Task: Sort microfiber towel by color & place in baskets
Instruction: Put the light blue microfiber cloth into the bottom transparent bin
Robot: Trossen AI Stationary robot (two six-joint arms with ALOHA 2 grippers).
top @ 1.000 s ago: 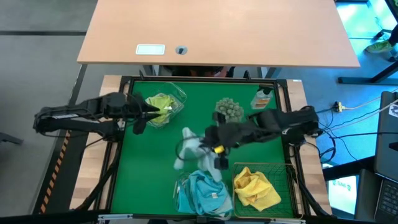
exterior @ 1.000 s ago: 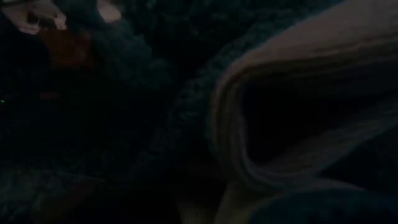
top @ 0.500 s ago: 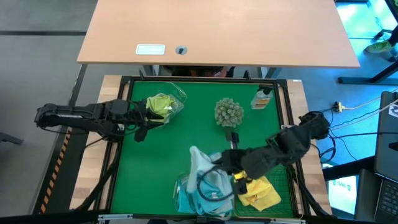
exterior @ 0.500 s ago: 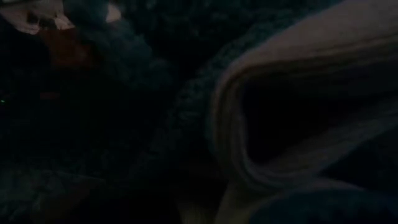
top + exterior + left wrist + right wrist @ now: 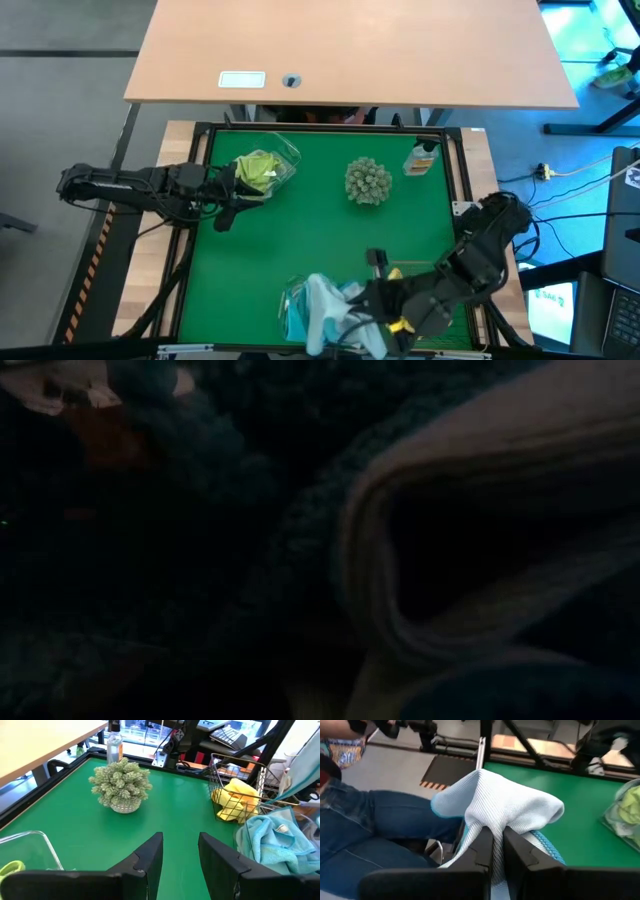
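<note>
Left gripper [image 5: 232, 196] sits at the table's left edge, fingers [image 5: 150, 857] spread apart and holding nothing, just beside the clear tub [image 5: 283, 158] with the lime green towel [image 5: 257, 168] in it. Mid-table are the spiky ball [image 5: 367, 180] and small bottle [image 5: 423, 158]. Right gripper [image 5: 352, 318] is down at the near edge, pinched tight on a light blue towel [image 5: 495, 805] — it drapes over the fingers, peak upward, above the tub of blue towels [image 5: 298, 310]. Yellow towel [image 5: 237, 797] sits in the wire basket [image 5: 220, 777].
</note>
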